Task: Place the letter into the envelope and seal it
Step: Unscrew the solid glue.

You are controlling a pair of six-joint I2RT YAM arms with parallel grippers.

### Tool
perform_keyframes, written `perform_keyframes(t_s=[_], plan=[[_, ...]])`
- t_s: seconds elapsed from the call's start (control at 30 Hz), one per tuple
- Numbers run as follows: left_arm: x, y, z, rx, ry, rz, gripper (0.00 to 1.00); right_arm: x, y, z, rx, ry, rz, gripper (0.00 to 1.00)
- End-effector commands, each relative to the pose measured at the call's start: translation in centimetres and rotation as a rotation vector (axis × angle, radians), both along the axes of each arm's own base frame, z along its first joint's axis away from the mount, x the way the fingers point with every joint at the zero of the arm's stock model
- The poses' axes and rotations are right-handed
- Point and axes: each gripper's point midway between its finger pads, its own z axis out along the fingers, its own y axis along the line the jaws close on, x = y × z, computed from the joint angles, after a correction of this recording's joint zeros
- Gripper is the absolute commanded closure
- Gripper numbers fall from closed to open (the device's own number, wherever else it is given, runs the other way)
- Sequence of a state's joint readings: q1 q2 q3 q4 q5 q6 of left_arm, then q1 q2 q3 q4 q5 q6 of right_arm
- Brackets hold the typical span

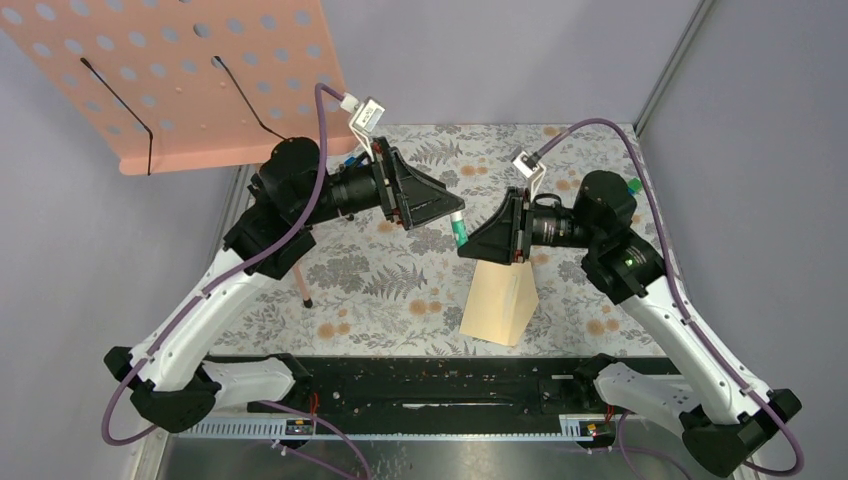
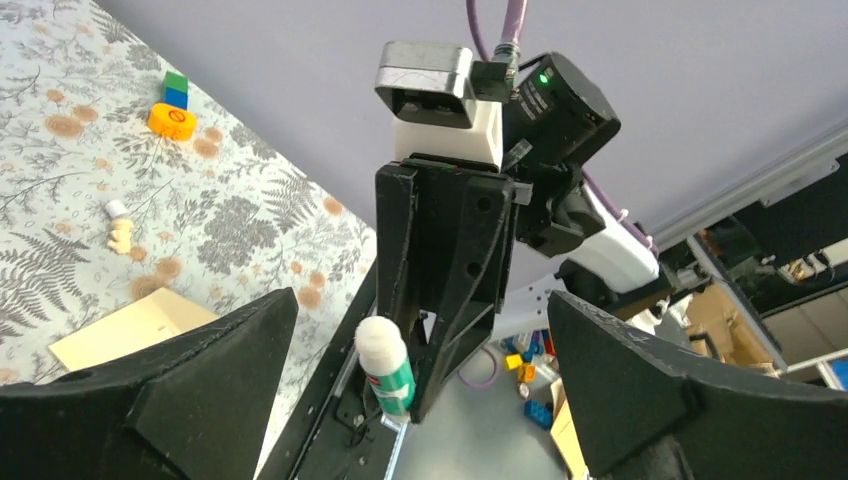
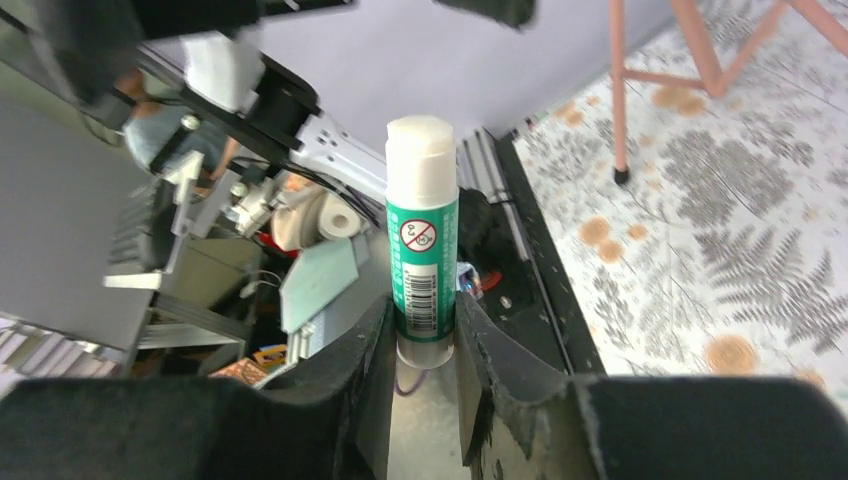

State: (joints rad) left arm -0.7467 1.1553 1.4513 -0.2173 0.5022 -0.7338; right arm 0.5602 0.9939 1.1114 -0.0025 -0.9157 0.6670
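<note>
Surface: table (image 1: 400, 285) with floral cloth
On it: envelope (image 1: 498, 303), pink stand foot (image 1: 307, 300), toy blocks (image 2: 172, 118), small cream figure (image 2: 120, 232)

Plain lilac-grey walls (image 1: 520, 50) at back and both sides, evenly lit. Table (image 1: 400, 290) under a grey fern-and-orange-blossom cloth. Pink perforated board (image 1: 200, 70) at upper left, tilted, with black wire hooks (image 1: 150, 150). Metal corner post (image 1: 672, 70) at right rear. Black rail (image 1: 430, 385) along the near edge.

Overhead view, wrist views share glue stick (image 2: 388, 365)
</note>
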Motion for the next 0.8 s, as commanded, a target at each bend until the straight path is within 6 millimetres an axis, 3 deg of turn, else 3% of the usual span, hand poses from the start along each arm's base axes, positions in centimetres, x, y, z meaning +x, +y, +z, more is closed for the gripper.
perform_keyframes(t_s=[0.0,0.27,0.53,0.77], plan=[[-1.4,0.4,-1.6,0.143,-0.004,-0.083,0.01,-0.7,-1.7,-2.7,-0.162,-0.05,-0.035,1.0],[-0.9,-0.7,-6.0,0.308,0.119,-0.182,0.01,-1.2,-3.3,-3.9,-0.309,-0.092,-0.049,1.0],[-0.9,-1.2,-6.3,0.33,0.161,-0.239,0.01,-1.3,-3.8,-4.3,-0.367,-0.104,-0.031,1.0],[-2.6,-1.6,-6.9,0.336,0.227,-0.378,0.01,-1.5,-4.3,-5.1,-0.416,-0.106,-0.026,1.0]])
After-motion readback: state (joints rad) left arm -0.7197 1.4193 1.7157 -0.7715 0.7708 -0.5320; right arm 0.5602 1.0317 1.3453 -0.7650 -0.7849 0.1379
